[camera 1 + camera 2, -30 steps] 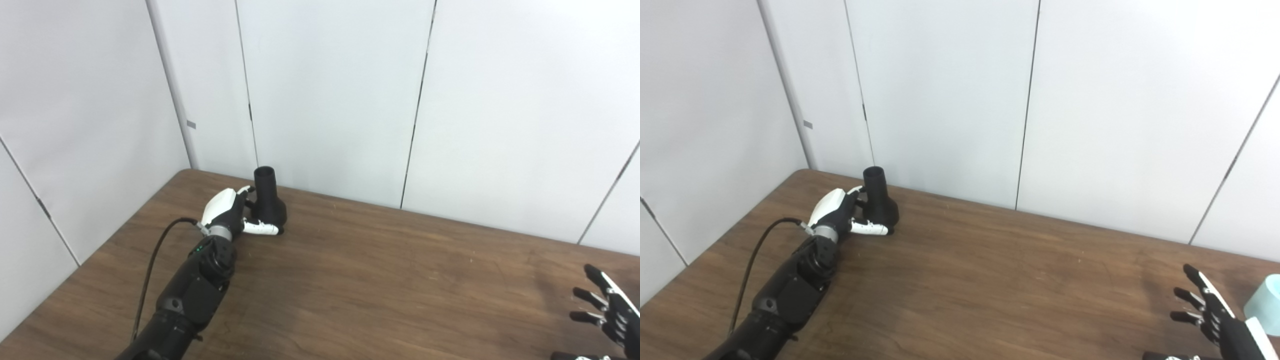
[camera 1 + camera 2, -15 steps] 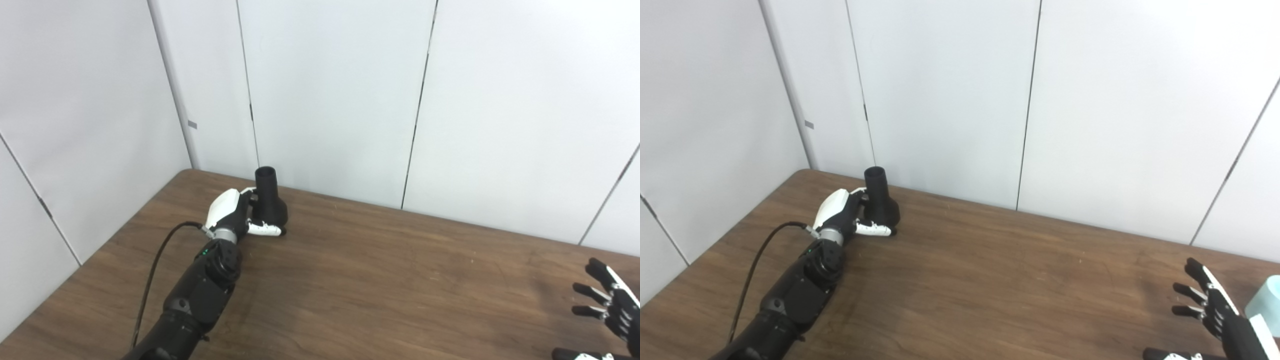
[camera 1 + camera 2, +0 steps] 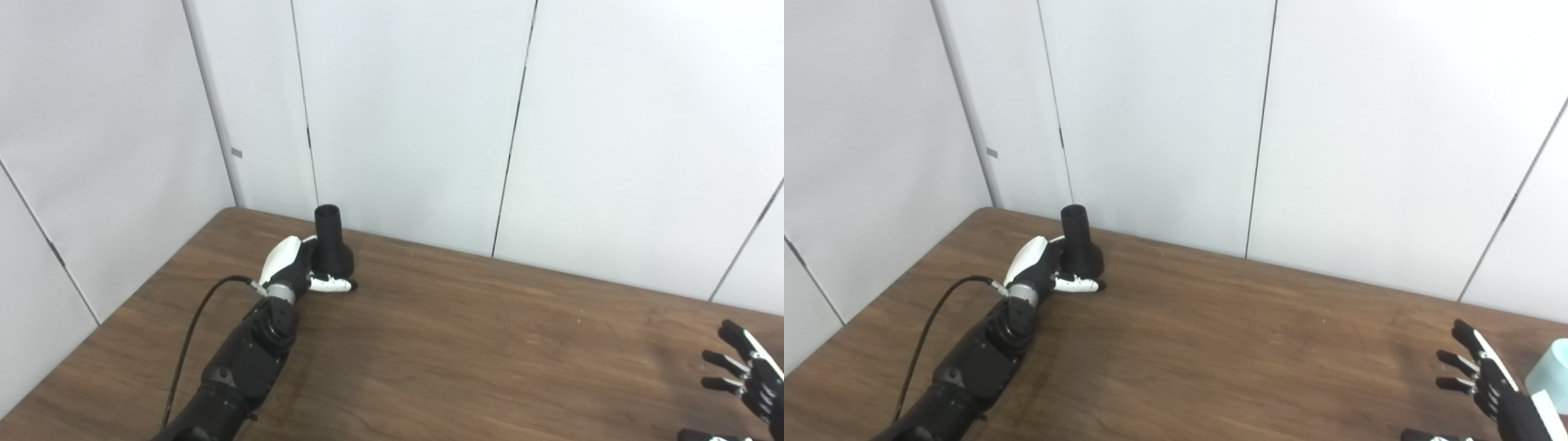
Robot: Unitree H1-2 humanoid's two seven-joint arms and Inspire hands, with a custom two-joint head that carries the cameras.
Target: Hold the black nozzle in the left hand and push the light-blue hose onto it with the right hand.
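Right eye view: at the desk's (image 3: 1213,343) near right corner the right hand (image 3: 1488,383) hovers empty, fingers spread, just beside the light-blue hose (image 3: 1548,373), probably soft and light, best gripped near its end. Toward the far left corner, the left hand (image 3: 1044,272) wraps the upright black nozzle (image 3: 1079,248), apparently rigid, at its flared base.

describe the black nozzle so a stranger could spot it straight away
On the brown wooden table, look to the far left corner by the white wall panels. The black funnel-shaped plastic nozzle stands upright there, narrow open end up, at the robot's left hand.
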